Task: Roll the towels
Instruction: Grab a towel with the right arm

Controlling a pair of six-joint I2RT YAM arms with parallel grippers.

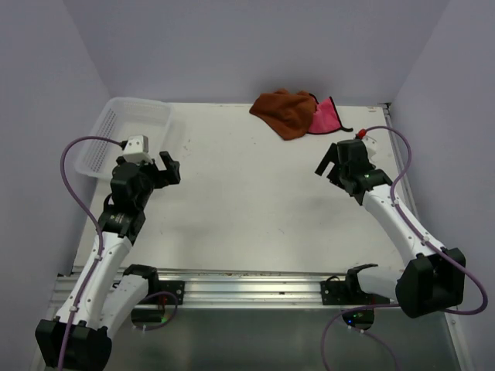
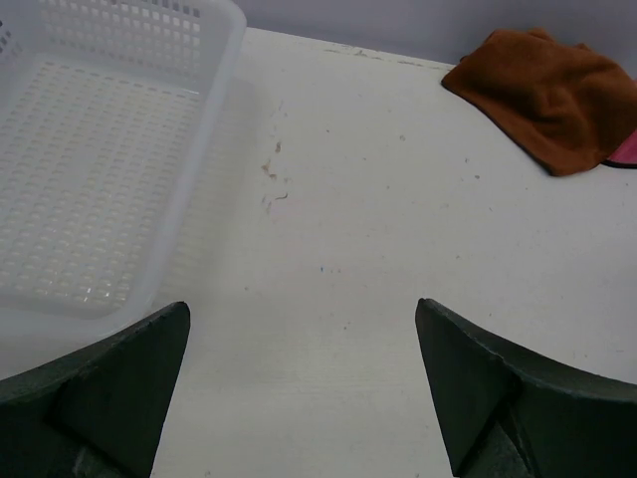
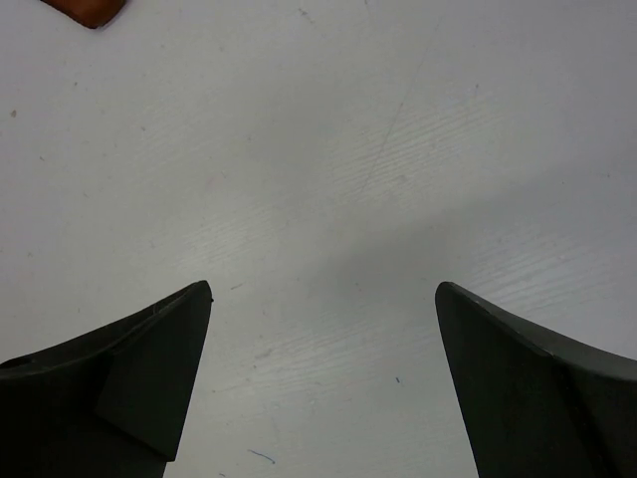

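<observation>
Two towels lie crumpled together at the back of the table, right of centre. The rust-orange fuzzy one [image 1: 285,111] lies partly over the bright pink one [image 1: 325,117], whose dark edging trails off to the right. The left wrist view catches the orange towel [image 2: 549,95] at its upper right with a sliver of pink [image 2: 626,149] beside it. One orange corner [image 3: 88,10] shows at the top left of the right wrist view. My left gripper [image 1: 171,170] hovers open over the left side of the table, its fingers empty. My right gripper [image 1: 329,166] hangs open just in front of the towels, holding nothing.
A white plastic mesh basket [image 1: 130,137] stands at the back left corner, seen close in the left wrist view as the basket [image 2: 100,159], with nothing in it. Grey walls close the table at the back and sides. The arms' rail [image 1: 247,284] runs along the near edge.
</observation>
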